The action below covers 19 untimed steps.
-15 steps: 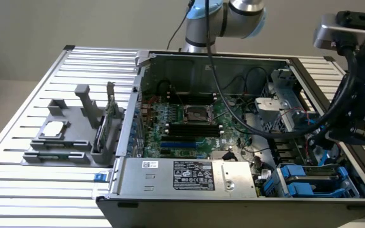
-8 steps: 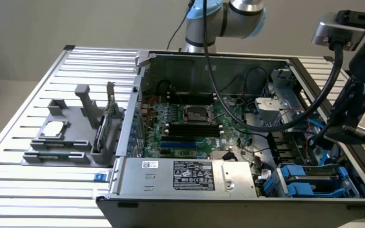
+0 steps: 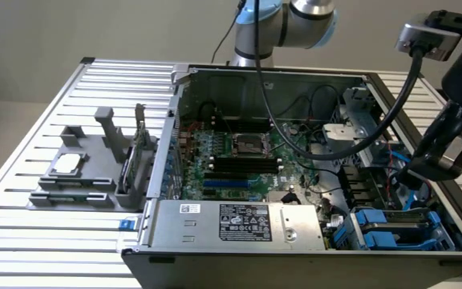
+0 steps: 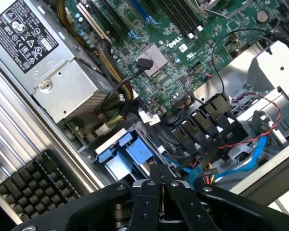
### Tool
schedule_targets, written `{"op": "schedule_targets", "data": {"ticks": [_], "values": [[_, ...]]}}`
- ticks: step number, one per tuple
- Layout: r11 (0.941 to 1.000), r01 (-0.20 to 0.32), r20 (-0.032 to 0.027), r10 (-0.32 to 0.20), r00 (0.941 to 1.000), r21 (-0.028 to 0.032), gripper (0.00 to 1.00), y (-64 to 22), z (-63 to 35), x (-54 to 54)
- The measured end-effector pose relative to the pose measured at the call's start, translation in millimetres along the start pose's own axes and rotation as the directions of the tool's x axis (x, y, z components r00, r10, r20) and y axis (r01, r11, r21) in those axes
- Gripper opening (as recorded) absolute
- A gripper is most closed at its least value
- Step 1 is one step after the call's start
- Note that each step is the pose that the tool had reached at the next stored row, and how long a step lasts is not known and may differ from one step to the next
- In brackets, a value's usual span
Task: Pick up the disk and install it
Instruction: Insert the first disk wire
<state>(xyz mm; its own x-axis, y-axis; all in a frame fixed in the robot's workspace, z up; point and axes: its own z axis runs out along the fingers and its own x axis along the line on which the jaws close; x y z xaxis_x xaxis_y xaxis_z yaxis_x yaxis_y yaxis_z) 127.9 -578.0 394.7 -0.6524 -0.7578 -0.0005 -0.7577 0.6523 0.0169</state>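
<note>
1 gripper (image 4: 160,180), jaws pressed together, hangs near the blue-framed disk (image 4: 135,152) in the case (image 3: 279,71); the motherboard (image 4: 195,62) reads "Dell".

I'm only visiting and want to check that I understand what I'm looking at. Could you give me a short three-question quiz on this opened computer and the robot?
1. True or false: the pincer has its fingers spread wide.
2. Name the flat silver thing lying in the grey holder beside the computer case.
3. Where does the blue-framed disk sit? A: in the grey holder. B: inside the case, in the corner bay next to the power supply box. C: between the pincer's fingers.
Key: 1 false, they are shut. 2 a small square chip. 3 B.
</note>
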Motion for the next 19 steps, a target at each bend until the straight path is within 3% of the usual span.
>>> {"op": "schedule_targets", "data": {"ticks": [4, 6, 12, 19], "values": [[0.9994, -0.032, 0.0208, 0.032, 0.9993, -0.0150, 0.11, 0.0, -0.1, -0.1], [0.9986, -0.049, 0.0289, 0.049, 0.9984, -0.0189, 0.11, 0.0, -0.1, -0.1], [0.9944, -0.103, 0.0466, 0.104, 0.9935, -0.0233, 0.11, 0.0, -0.1, 0.0], [0.9847, -0.171, 0.0649, 0.173, 0.9828, -0.0309, 0.11, 0.0, -0.1, 0.0]]}}
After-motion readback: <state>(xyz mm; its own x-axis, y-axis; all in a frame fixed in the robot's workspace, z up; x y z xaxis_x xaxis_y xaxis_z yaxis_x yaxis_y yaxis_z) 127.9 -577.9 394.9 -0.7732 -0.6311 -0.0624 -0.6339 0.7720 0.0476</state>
